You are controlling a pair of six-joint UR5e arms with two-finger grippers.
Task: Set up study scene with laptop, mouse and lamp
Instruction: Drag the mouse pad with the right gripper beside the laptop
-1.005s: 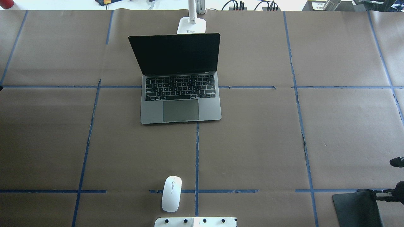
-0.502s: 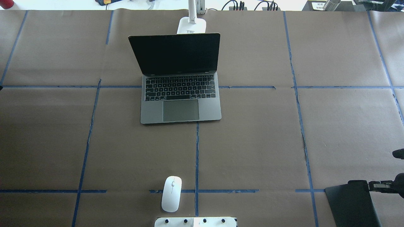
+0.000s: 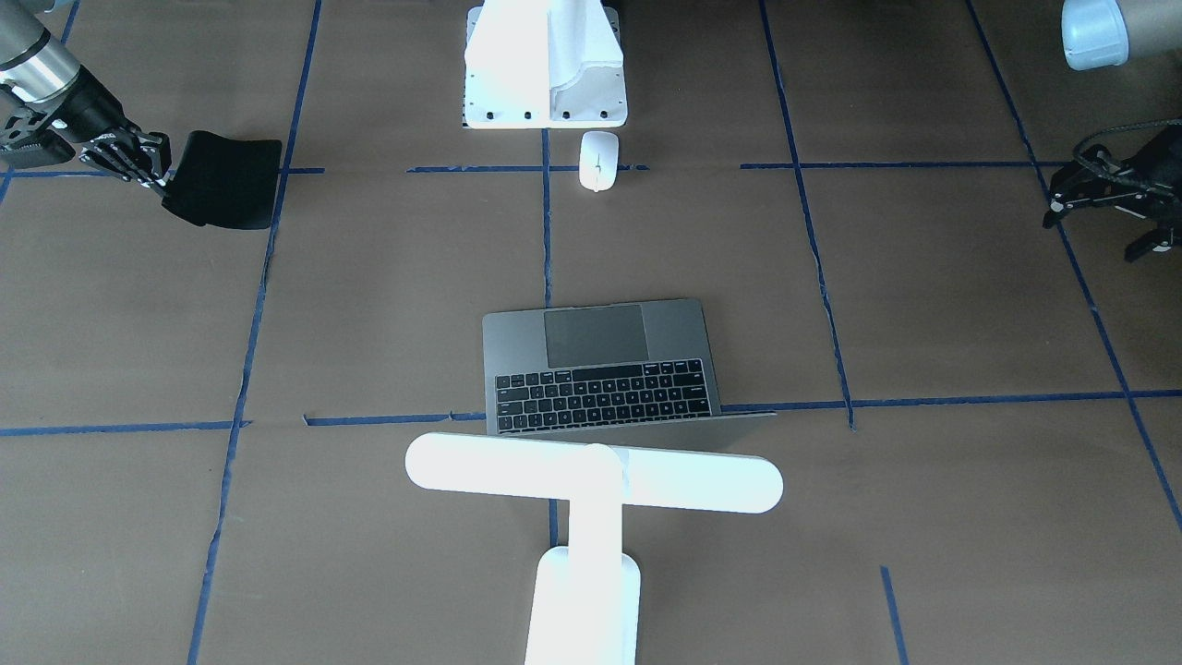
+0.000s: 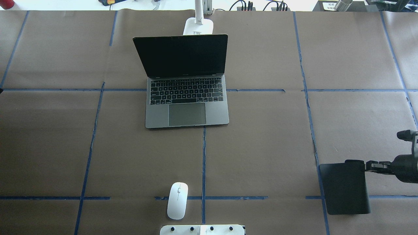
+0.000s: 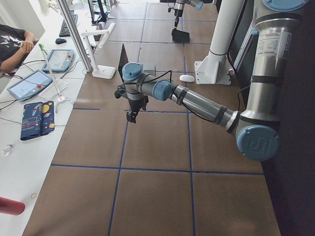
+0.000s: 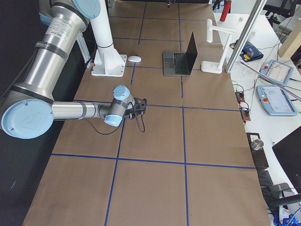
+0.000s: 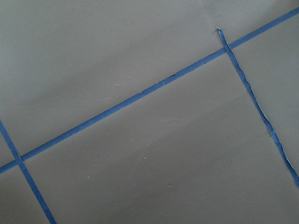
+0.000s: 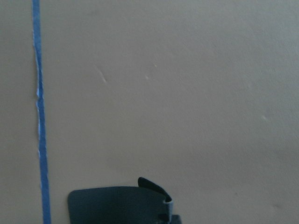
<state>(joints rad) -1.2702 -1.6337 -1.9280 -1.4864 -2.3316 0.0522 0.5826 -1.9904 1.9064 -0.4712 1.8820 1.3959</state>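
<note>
Left claw [image 3: 1095,235] first: you find it off the left edge of the overhead view, and the front-facing view shows it above bare table [image 4: 261,147] at that end. Its two fingers stand apart with nothing between them. Its wrist camera shows only brown paper and blue tape lines.

Moving right to the table's middle, the laptop [image 4: 186,98] stands open on the far half. Its screen is dark and its keyboard and trackpad face the robot. The lamp [image 3: 591,476] stands directly behind the laptop's lid, at the table's far edge. In the front-facing view its long bar runs level across the back of the lid. The mouse [image 4: 177,200] lies on the near half, well apart from the laptop. It rests across a blue tape line, just left of the centre line and just in front of the white pedestal [image 4: 202,229].

At the right end, your right claw [image 4: 367,165] is clamped on one edge of the black mat [image 4: 344,189]. The mat extends from the fingers toward the table's middle, well apart from the mouse and laptop. You cannot tell from these views whether its free edge touches the table.
</note>
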